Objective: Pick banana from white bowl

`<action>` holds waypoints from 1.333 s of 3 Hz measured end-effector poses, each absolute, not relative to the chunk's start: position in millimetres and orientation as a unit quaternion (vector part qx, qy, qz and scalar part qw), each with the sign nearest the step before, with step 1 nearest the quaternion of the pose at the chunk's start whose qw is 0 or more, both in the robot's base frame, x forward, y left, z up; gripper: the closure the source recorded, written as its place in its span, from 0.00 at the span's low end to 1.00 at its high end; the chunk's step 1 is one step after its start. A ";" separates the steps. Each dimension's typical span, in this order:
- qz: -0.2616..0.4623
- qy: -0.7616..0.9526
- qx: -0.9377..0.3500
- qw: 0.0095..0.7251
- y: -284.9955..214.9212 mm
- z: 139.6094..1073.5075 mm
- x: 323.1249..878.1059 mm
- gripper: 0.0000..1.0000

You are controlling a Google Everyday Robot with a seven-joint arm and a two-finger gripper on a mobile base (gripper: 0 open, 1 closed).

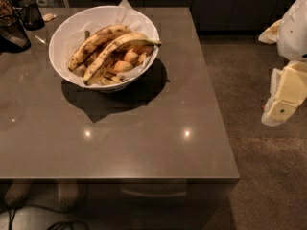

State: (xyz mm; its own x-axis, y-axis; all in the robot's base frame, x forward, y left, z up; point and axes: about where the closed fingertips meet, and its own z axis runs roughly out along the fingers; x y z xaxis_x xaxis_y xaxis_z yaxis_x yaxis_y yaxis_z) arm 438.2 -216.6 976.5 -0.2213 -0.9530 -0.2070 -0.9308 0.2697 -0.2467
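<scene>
The white bowl (67, 37) stands on the far left part of the grey table. Two bananas lie across it. The banana (117, 48) is the longer, front one: yellow with brown speckles, its thin stem pointing right over the rim and its dark end at the lower left. A shorter, browner banana (96, 41) lies just behind it. Pale fruit pieces (123, 65) lie under them. My gripper (284, 99), cream-coloured, hangs off the table's right side over the floor, far from the bowl and holding nothing that shows.
A dark cup (29, 13) and a dark container (12, 32) stand at the table's far left corner. The grey table (144, 143) ends at its right edge. Dark cabinets (230, 6) run along the back. Speckled floor (249, 80) lies to the right.
</scene>
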 end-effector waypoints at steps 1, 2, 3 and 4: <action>-0.035 0.781 -0.603 0.159 -216.6 976.5 438.2 0.00; -0.032 0.771 -0.616 0.156 -209.4 980.9 446.0 0.00; -0.038 0.755 -0.641 0.133 -199.4 984.6 459.1 0.00; -0.053 0.748 -0.650 0.124 -184.5 991.9 478.9 0.00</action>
